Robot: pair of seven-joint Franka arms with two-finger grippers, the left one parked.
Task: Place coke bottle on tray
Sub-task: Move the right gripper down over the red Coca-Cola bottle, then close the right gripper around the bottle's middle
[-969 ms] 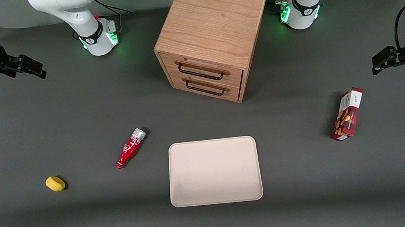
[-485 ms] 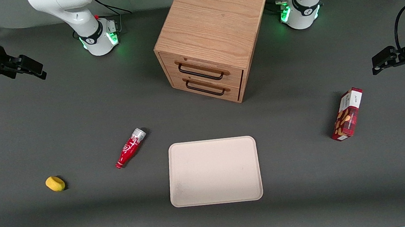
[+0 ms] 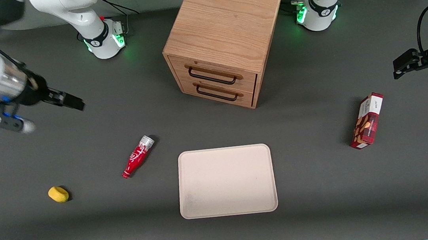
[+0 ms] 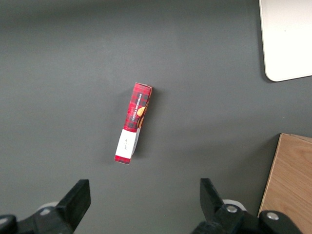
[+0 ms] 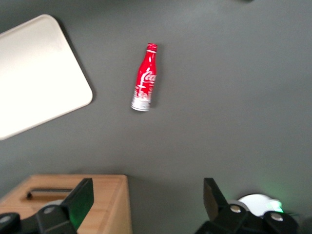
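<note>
The coke bottle (image 3: 138, 156) lies on its side on the dark table, silvery wide end toward the cabinet, red neck toward the front camera; it also shows in the right wrist view (image 5: 145, 79). The beige tray (image 3: 229, 209) lies flat beside it, toward the parked arm's end, and shows in the right wrist view (image 5: 44, 92). My right gripper (image 3: 71, 102) hangs open and empty above the table, farther from the front camera than the bottle and toward the working arm's end. Its fingers (image 5: 82, 197) stand wide apart with nothing between them.
A wooden two-drawer cabinet (image 3: 221, 39) stands farther from the camera than the tray. A yellow object (image 3: 58, 194) lies near the working arm's end. A red snack box (image 3: 367, 121) lies toward the parked arm's end and shows in the left wrist view (image 4: 133, 129).
My right arm has swung in from the table's edge toward the bottle and nearer the front camera. The bottle, tray and other things have not moved.
</note>
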